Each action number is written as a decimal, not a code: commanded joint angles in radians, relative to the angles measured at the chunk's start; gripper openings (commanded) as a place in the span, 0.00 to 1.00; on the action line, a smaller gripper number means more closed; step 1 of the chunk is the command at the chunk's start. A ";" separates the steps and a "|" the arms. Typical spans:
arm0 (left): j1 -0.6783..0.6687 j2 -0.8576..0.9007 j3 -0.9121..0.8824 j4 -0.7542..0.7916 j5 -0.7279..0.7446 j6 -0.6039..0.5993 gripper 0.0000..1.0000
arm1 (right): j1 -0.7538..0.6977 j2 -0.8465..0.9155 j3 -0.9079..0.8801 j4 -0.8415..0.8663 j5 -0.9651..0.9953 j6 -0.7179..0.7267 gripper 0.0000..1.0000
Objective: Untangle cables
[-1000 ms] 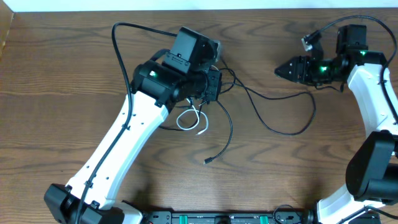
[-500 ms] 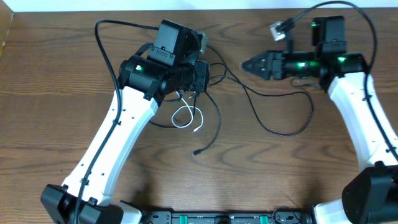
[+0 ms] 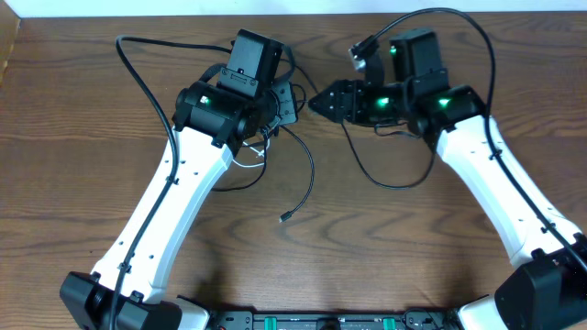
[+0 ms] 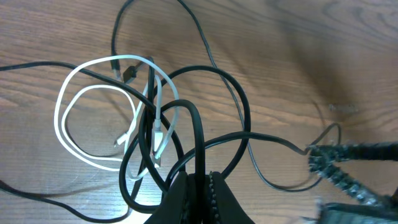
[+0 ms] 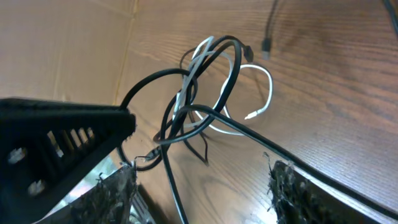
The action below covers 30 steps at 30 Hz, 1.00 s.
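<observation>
Robotics lab bench: wooden table [image 3: 55, 137], left arm [image 3: 174, 211], right arm [image 3: 495, 192].

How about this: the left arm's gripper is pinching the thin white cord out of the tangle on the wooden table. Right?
Not quite. The left gripper is shut on a thin black cord, not the thin white cord, which loops ungripped in the tangle. The left wrist view shows it.

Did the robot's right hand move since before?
Yes. Above the table, the right hand moved toward the robot's left, closer to the cables.
</observation>
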 commanded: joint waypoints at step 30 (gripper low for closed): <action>0.004 -0.014 0.012 -0.003 -0.027 -0.016 0.07 | 0.134 0.061 0.006 0.126 0.159 0.221 0.48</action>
